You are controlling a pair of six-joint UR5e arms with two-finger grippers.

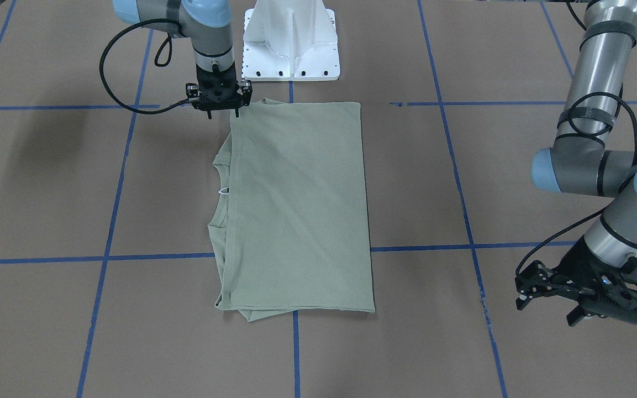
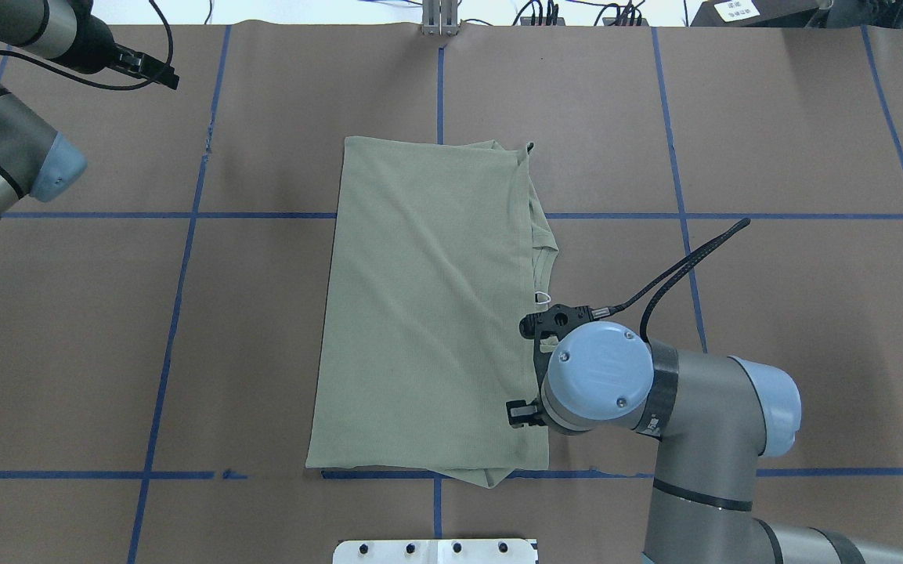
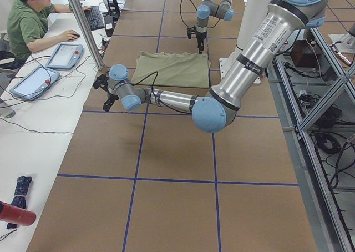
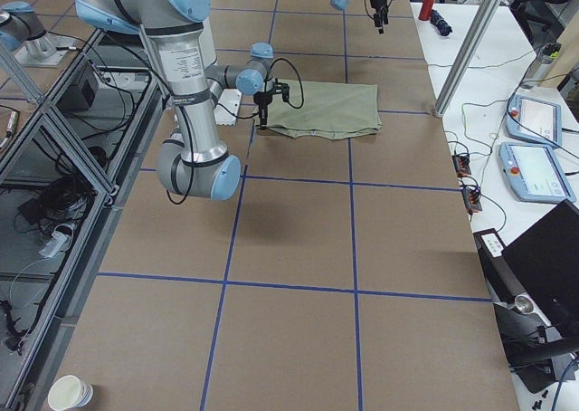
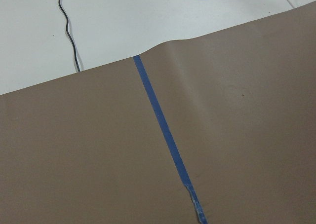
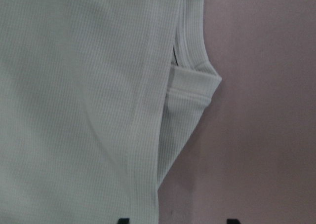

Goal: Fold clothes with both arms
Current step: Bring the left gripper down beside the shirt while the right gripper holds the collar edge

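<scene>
The pale sage-green shirt [image 1: 296,210] lies flat in the middle of the table, folded into a long rectangle, and shows in the overhead view [image 2: 428,313]. Its round neck and white tag [image 1: 222,191] peek out along one long edge. My right gripper [image 1: 222,113] points straight down over the shirt's corner nearest the robot base on that neck side. Its wrist view shows the shirt's folded edge [image 6: 187,91] below, with the jaws apart and nothing between them. My left gripper [image 1: 545,309] is open and empty, far off the shirt near the table's far edge on my left.
The white base pedestal [image 1: 290,44] stands just behind the shirt. Blue tape lines [image 1: 108,221] grid the brown table. The left wrist view shows the table's edge [image 5: 163,44] and a white surface with cables beyond. An operator [image 3: 30,19] sits at a side desk.
</scene>
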